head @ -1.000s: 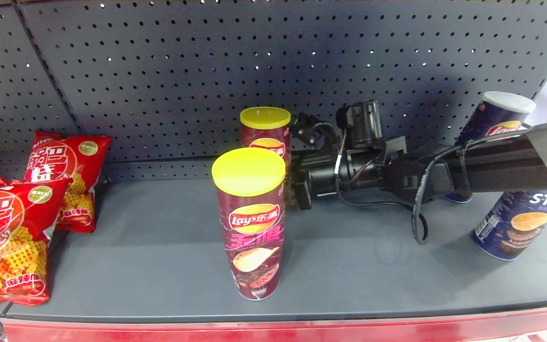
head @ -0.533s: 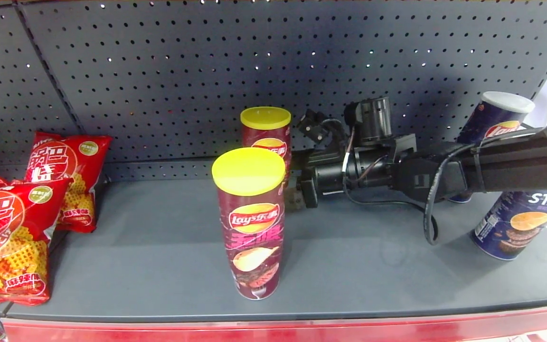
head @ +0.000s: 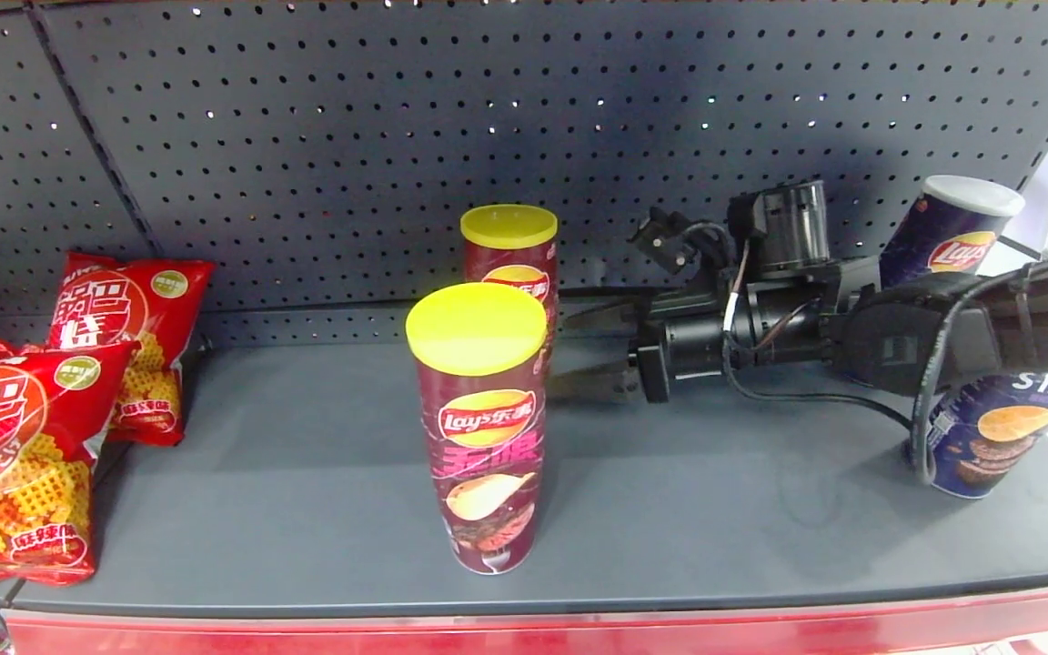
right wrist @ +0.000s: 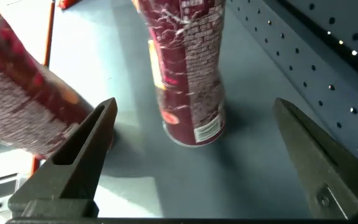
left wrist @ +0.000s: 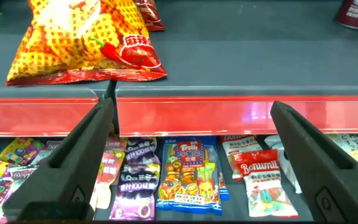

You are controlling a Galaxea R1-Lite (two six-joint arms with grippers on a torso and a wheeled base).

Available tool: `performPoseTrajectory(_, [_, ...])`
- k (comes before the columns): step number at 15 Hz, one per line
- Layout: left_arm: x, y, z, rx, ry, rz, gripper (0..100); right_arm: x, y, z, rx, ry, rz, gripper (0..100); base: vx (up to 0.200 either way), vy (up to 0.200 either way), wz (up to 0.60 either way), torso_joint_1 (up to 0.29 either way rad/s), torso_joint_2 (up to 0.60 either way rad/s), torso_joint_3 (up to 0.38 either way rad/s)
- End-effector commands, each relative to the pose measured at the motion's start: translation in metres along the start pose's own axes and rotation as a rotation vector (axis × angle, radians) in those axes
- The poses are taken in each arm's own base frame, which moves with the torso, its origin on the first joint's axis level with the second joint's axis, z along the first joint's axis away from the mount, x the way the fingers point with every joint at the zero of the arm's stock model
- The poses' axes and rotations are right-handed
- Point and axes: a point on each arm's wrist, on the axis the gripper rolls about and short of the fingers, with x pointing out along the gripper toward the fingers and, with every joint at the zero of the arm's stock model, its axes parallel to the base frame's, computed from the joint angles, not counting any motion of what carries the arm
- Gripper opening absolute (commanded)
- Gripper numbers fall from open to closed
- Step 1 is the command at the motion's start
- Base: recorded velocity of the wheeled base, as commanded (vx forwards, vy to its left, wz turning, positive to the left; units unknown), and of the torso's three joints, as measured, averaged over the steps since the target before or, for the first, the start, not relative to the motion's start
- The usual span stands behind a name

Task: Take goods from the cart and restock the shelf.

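**On the shelf, right claw spread beside the rear can**

Beside the rear can (head: 508, 255) the right claw (head: 583, 350) lies low over the shelf (head: 306, 491). Its fingers are spread wide and hold nothing. They point at the can's lower half but are clear of it. In the right wrist view the can stands upright ahead of the open fingers.

I judge this to be the end of a placing step, with the can set down near the pegboard back (head: 397, 136) and let go. The next move calls for drawing the arm back out of the shelf along its own line. A sideways swing could tip the tall, narrow can. The forearm also runs close in front of two blue cans (head: 952, 232) at the shelf's right end. After that comes a return to the cart for the next item.

The front can (head: 483, 428) stands upright near the shelf's red lip (head: 524, 628), in line with the rear one and apart from it. Both wear yellow lids pressed on, so their contents are hidden. The back blue can has a white lid, and the top of the other is behind the arm. Red snack bags (head: 24, 446) lie sealed at the left end.

The left claw (left wrist: 191, 109) is also spread and empty. It hangs before the red lip, above a lower shelf of sweet packets (left wrist: 188, 177).
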Motion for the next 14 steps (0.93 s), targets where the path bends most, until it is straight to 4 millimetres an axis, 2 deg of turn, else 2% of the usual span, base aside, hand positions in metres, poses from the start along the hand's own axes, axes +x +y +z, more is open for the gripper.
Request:
performPoseTrajectory(1, [0.000,0.000,0.000,-0.001,0.002,0.000,100,-0.004,0.004,0.002,-0.006,-0.004,0.001,100,0.000,0.000,0.00,0.000,0.00,0.000])
performPoseTrajectory(10, [0.000,0.000,0.000,-0.001,0.002,0.000,100,-0.002,0.004,0.001,-0.004,-0.001,0.004,100,0.000,0.000,0.00,0.000,0.00,0.000])
performPoseTrajectory(14, [0.000,0.000,0.000,-0.001,0.002,0.000,100,0.007,0.011,0.001,-0.007,0.004,0.032,100,0.000,0.000,0.00,0.000,0.00,0.000])
